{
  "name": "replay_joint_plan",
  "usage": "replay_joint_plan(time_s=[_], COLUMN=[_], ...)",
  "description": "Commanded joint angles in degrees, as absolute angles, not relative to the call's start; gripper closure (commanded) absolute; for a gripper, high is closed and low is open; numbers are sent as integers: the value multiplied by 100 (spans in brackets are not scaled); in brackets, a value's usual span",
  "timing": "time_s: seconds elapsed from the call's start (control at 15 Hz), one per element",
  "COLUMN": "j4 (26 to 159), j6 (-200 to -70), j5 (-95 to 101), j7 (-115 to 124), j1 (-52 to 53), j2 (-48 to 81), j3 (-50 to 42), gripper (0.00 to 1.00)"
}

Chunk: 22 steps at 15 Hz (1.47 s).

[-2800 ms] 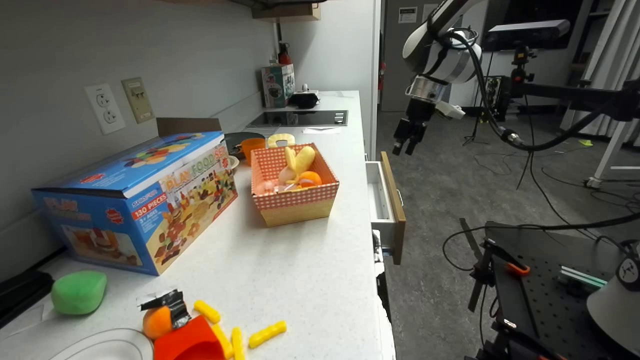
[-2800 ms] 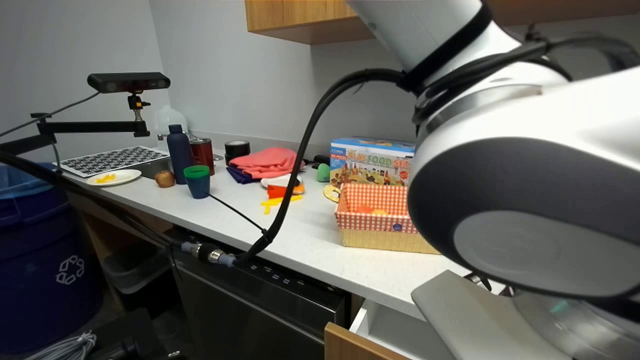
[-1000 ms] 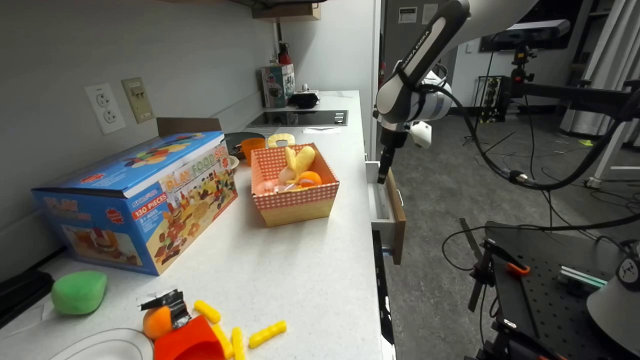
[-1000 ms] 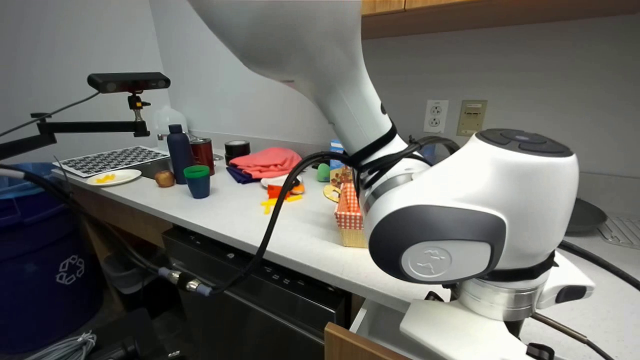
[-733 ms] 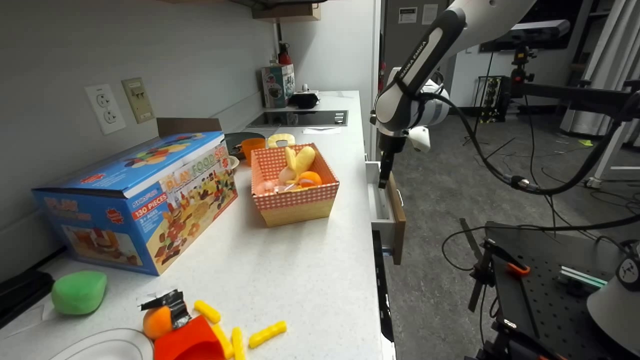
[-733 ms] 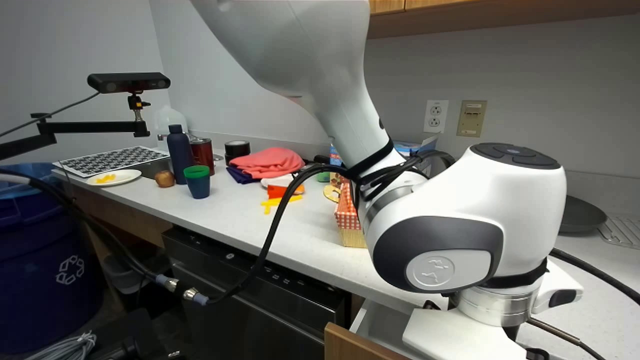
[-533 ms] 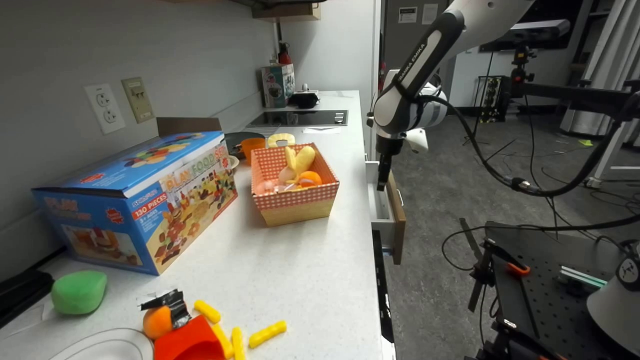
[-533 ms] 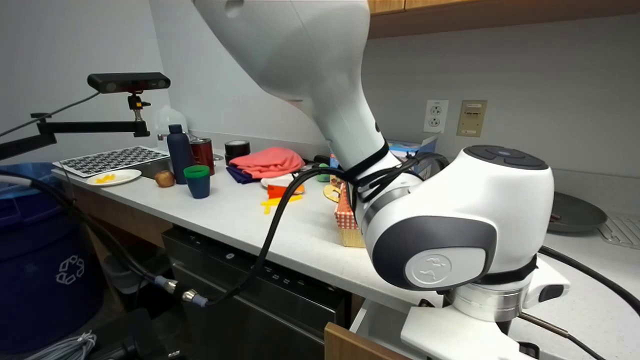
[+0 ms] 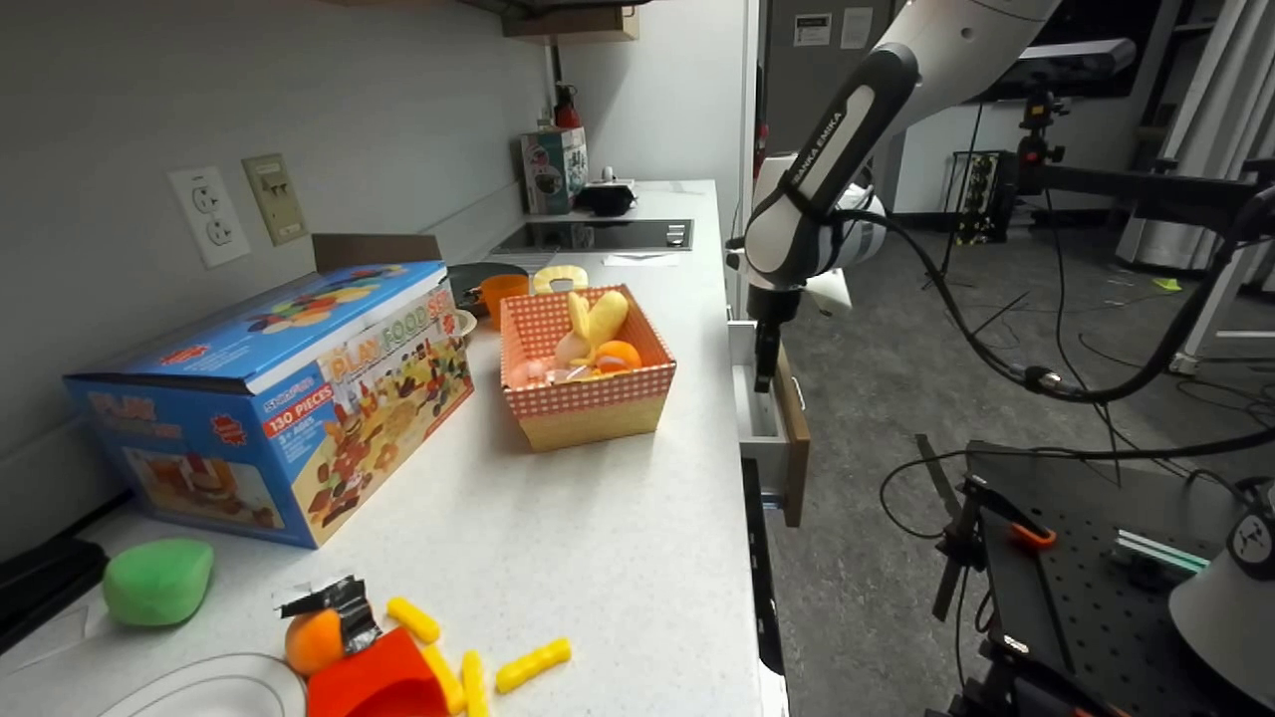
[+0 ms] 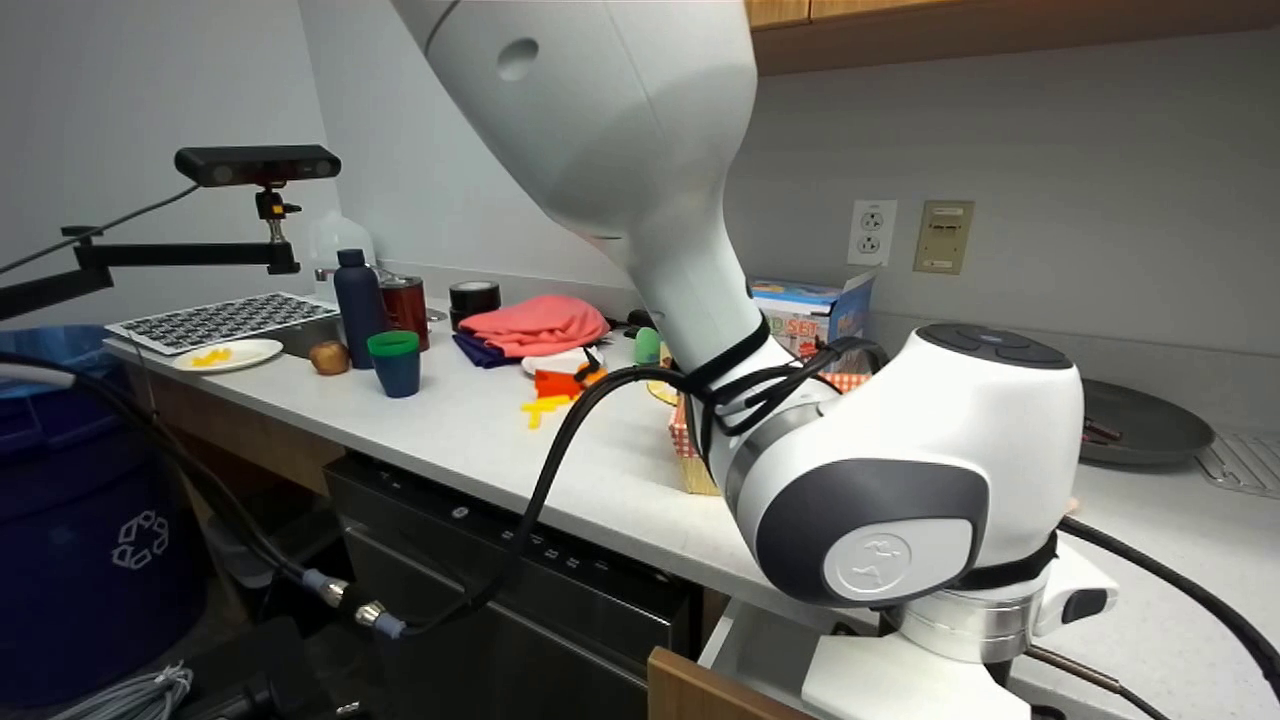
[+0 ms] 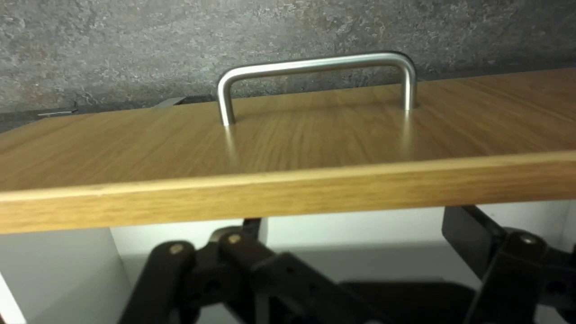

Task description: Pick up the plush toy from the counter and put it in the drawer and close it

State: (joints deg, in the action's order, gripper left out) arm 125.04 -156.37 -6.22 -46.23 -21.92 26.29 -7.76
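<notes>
Plush toy [image 9: 606,319], pale yellow if I judge right, lies in the basket [image 9: 598,426], far side: likely light, squashy, best pinched mid-body; gripper [image 11: 357,231], fingers apart, at the pulled-out drawer [image 11: 288,194]

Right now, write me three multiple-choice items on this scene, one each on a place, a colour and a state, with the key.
1. Where is the checked basket?
A. On the floor
B. On the counter
C. Inside the toy box

2. What colour is the slim bottle?
A. Yellow
B. Pink
C. Dark blue

3. How does the drawer stand?
A. Pulled open
B. Fully shut
C. Upside down

Key:
1 B: an exterior view shows it resting there.
2 C: its visible side is dark blue.
3 A: the wrist view looks into its white inside.
</notes>
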Motion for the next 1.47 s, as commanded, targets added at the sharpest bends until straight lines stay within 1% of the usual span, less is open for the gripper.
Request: replay_joint_plan(time_s=[0.0, 0.27, 0.6, 1.0, 1.4], j4=[12335, 12348, 12196, 11998, 11951], j6=[-15469, -15105, -14544, -13998, -13986], j5=[-87, 675, 1217, 1250, 1270], j7=[-4120, -3369, -2759, -2503, -2492], j1=[-2177, -2080, -2273, -2539, -2530], j2=[2789, 2843, 3126, 3317, 3230], j3=[-1065, -1553, -1843, -1900, -1832], gripper=[0, 0, 0, 0, 0])
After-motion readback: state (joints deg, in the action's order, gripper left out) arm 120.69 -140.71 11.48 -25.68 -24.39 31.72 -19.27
